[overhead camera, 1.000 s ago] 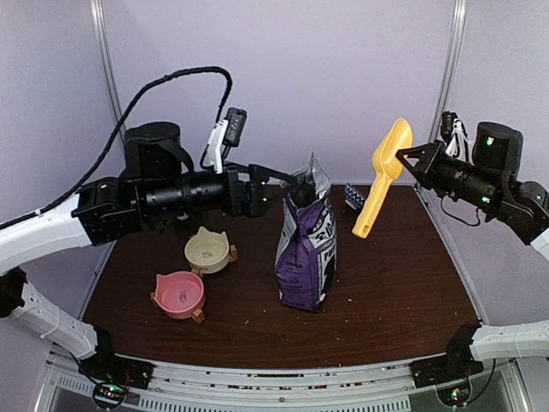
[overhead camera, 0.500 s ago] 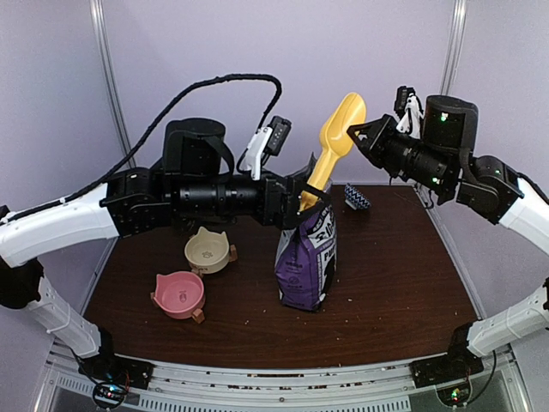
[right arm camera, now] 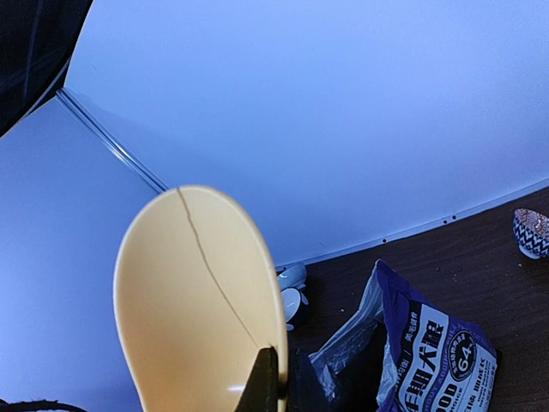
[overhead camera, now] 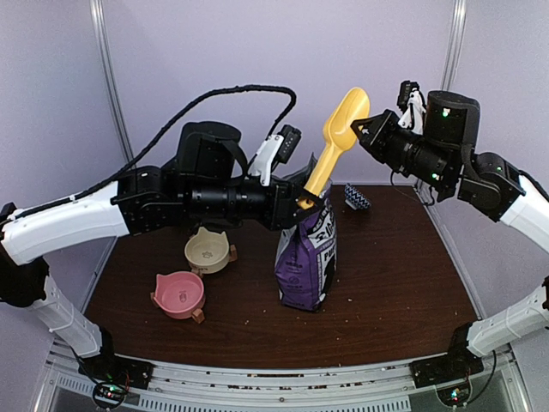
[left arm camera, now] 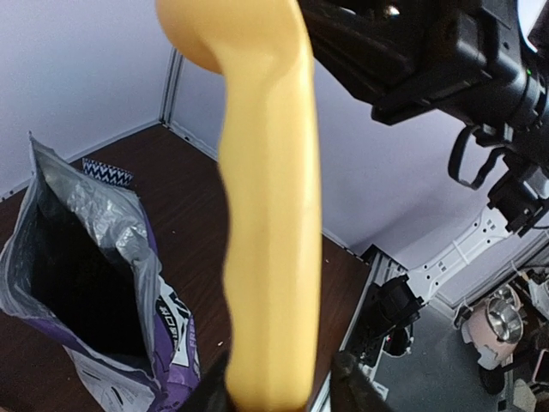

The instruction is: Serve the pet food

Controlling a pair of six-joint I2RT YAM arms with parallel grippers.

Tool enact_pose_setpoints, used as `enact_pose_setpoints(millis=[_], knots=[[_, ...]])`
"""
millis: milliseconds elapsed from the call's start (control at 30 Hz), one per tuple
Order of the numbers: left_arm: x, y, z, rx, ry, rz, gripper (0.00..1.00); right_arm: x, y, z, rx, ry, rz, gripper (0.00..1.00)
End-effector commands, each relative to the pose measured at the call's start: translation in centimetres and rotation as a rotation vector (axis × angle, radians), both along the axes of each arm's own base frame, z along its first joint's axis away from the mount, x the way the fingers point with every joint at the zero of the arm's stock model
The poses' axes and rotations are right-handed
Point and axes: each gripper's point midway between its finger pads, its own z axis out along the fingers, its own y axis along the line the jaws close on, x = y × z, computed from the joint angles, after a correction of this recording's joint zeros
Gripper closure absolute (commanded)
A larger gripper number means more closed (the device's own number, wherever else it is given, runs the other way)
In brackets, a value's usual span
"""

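Pet food not discernible in dark bag (overhead camera: pixel 304 257) mouth below left fingers (left arm camera: pixel 213 393). Right fingers (right arm camera: pixel 266 382) pinch scoop (overhead camera: pixel 336 142) bowl rim; left fingers flank its handle, grip unclear.

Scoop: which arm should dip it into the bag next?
Left. The left gripper is closing on the scoop's handle, right by the open bag; the right gripper only pinches its wide end.
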Motion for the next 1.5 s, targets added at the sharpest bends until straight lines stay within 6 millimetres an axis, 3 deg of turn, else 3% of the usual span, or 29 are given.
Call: enact_pose_setpoints(millis=[0, 100, 267, 367, 433, 533, 667, 800, 967, 1167, 1467], knots=[[0.3, -0.3, 2.6, -0.059, -0.053, 0.002, 0.70, -0.5, -0.9, 1.7, 0.008, -0.028, -0.019, 1.00], [0.4, -0.4, 2.8, -0.060, -0.056, 0.000, 0.72, -0.6, -0.9, 1.7, 0.004, -0.028, -0.017, 1.00], [0.2, -0.5, 2.7, -0.057, -0.049, -0.009, 0.87, -0.6, -0.6, 1.5, 0.002, -0.029, -0.001, 1.00], [-0.1, -0.4, 2.7, -0.060, -0.037, -0.019, 0.94, -0.9, -0.1, 1.3, -0.030, -0.040, 0.032, 0.80], [-0.3, 0.0, 2.6, -0.059, -0.031, -0.025, 0.97, -1.2, -0.2, 1.0, -0.072, -0.050, 0.053, 0.56], [-0.8, 1.1, 2.2, -0.041, -0.016, -0.036, 0.97, -2.1, -0.7, 0.2, -0.164, -0.068, 0.086, 0.32], [-2.0, 3.2, 1.7, -0.006, 0.012, -0.079, 0.98, -4.1, -2.0, -0.5, -0.280, -0.098, 0.165, 0.13], [-4.3, 5.2, 0.3, 0.059, 0.032, -0.181, 0.98, -6.7, -2.8, -0.8, -0.380, -0.130, 0.300, 0.03], [-8.0, 7.5, -1.7, 0.139, 0.058, -0.349, 0.98, -9.8, -2.1, -2.0, -0.458, -0.118, 0.521, 0.07], [-9.7, 9.6, -3.9, 0.263, 0.083, -0.434, 0.98, -13.2, 0.0, -1.4, -0.410, -0.140, 0.752, 0.16], [-11.2, 9.6, -5.1, 0.288, 0.115, -0.534, 0.98, -12.9, 1.2, -3.3, -0.506, -0.089, 0.822, 0.41]])
